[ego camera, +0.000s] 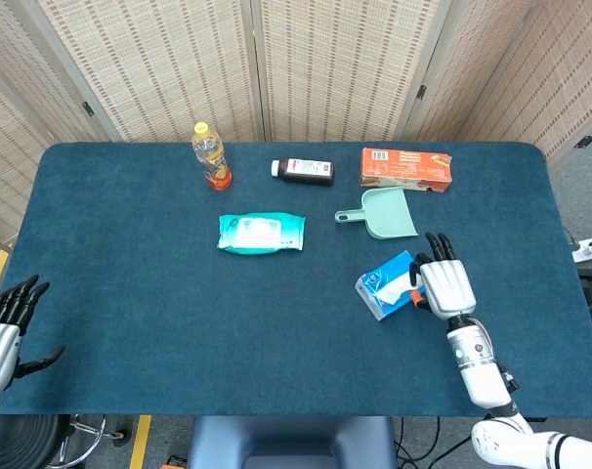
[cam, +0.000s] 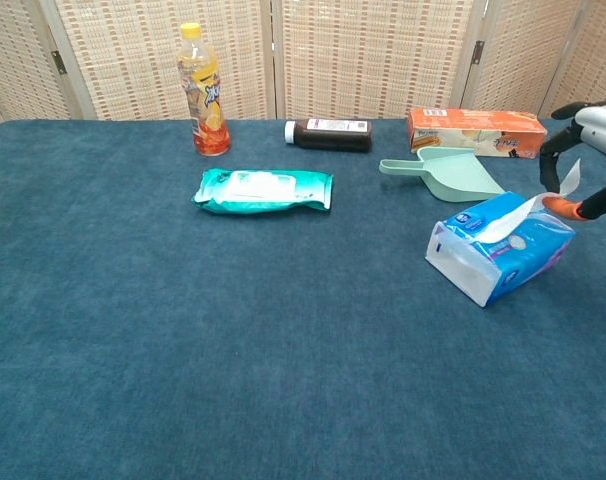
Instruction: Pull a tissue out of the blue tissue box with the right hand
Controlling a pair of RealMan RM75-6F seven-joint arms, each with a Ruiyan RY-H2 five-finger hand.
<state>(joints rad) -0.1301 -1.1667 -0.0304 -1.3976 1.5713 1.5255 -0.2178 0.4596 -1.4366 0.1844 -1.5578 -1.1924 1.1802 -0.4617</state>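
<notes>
The blue tissue box (ego camera: 382, 286) (cam: 498, 255) lies tilted on the dark blue table, right of centre, with a white tissue (cam: 523, 208) sticking up from its slot. My right hand (ego camera: 446, 283) (cam: 586, 160) hovers over the box's right end. Its dark fingers (cam: 551, 160) and its orange-tipped thumb stand on either side of the tissue's tip with a gap between them, and nothing is pinched. From the head camera this hand hides only the tissue's tip. My left hand (ego camera: 5, 327) hangs open off the table's front left corner, holding nothing.
A green scoop (ego camera: 384, 213) lies just behind the box, and an orange carton (ego camera: 405, 168) behind that. A dark medicine bottle (ego camera: 304, 171), a yellow-capped drink bottle (ego camera: 210, 156) and a teal wipes pack (ego camera: 261, 234) sit further left. Woven screens stand behind the table.
</notes>
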